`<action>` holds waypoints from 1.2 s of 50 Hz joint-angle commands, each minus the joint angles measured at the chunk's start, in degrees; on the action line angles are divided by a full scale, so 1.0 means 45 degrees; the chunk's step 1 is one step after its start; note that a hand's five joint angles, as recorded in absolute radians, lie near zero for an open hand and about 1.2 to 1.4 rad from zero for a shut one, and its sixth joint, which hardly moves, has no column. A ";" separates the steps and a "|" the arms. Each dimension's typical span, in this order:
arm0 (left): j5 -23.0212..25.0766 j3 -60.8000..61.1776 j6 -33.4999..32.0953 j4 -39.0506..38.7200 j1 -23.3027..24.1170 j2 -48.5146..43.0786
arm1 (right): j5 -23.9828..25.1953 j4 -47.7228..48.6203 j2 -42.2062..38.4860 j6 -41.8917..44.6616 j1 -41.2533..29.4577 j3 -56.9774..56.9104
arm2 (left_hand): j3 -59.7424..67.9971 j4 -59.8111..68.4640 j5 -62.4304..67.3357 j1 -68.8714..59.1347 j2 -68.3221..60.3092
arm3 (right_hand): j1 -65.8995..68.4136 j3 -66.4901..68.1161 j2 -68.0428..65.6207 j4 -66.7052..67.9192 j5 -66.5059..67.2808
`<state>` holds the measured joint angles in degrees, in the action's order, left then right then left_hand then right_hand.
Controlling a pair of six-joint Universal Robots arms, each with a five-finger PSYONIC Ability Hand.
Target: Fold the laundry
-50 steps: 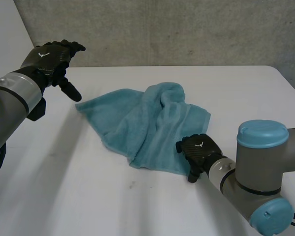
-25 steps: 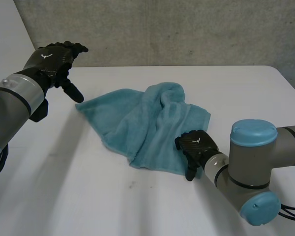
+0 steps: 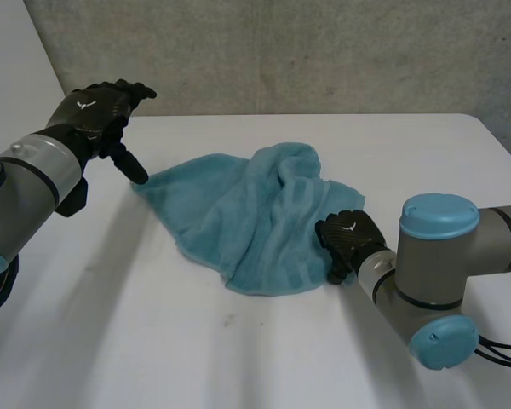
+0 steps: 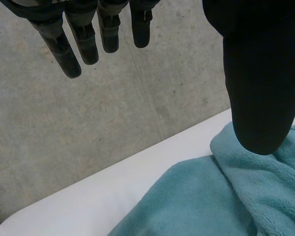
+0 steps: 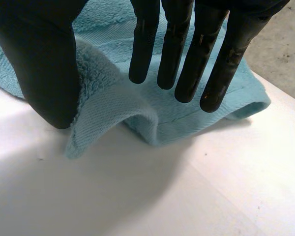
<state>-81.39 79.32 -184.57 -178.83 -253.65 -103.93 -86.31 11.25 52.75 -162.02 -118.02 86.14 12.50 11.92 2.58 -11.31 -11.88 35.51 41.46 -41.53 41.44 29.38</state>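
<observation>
- Head view, left side: slight rightward drift of the left hand (image 3: pixel 98 106) over the last second. Thumb tip now just at the far-left corner of the teal terry towel (image 3: pixel 255 221), contact not discernible. Fingers straight, grasping nothing.
- Head view, right side: right hand (image 3: pixel 349 241) at the towel's near-right corner. Corner flat on the white table (image 3: pixel 153 341) a second ago, now gathered up at the hand, near edge rounded. Towel crumpled at mid-table, with a raised ridge toward the far side.
- Judged meaning for the task: hands arriving at opposite corners; no fold begun; grasps probably next.
- Left wrist view: left hand (image 4: pixel 260 73) released, thumb well apart from the fingers and hovering over the towel (image 4: pixel 196 196). Grey concrete wall (image 4: pixel 113 113) beyond.
- Right wrist view: right hand (image 5: pixel 39 59) with partly curled fingers. Towel (image 5: pixel 187 113) edge humped up between thumb and fingers, leaning on the thumb; no closed pinch visible.
- Writing: small white emblem (image 3: pixel 351 227) on the back of each hand; no legible lettering, no towel label seen.
</observation>
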 commanded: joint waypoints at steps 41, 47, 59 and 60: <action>0.0080 0.0655 -0.1777 -0.0493 0.0058 -0.3739 | 0.0039 -0.2656 0.8354 -0.0227 0.0328 -0.2382 | -0.0208 -0.0080 -0.0226 -0.0055 0.0071 | 0.9888 0.8564 -0.8550 0.8568 0.9028; 0.0080 0.0733 -0.1309 -0.1020 0.0565 -0.4266 | 0.0000 -0.3086 0.9194 -0.0754 0.0172 -0.3106 | -0.0208 -0.0080 -0.0226 -0.0055 0.0071 | 0.9888 0.8564 -0.8550 0.8568 0.9028; -0.0057 0.0558 -0.0079 -0.3559 0.1386 -0.5047 | 0.0039 -0.4024 1.0503 -0.1223 0.0094 -0.3400 | 0.1360 0.1488 0.1342 -0.1623 -0.1497 | 0.9888 0.8564 -0.8550 0.8568 0.9028; -0.0096 0.0500 -0.0001 -0.3695 0.1444 -0.5164 | 0.0039 -0.4044 1.0581 -0.1223 0.0094 -0.3400 | 0.1510 0.1638 0.1492 -0.1773 -0.1647 | 0.9888 0.8564 -0.8550 0.8568 0.9028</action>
<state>-81.61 82.46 -187.40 -191.00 -248.46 -124.92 -86.13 -6.04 98.36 -167.33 -117.59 70.96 12.59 12.01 2.63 -11.61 -12.05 55.66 67.85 -67.51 68.37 55.66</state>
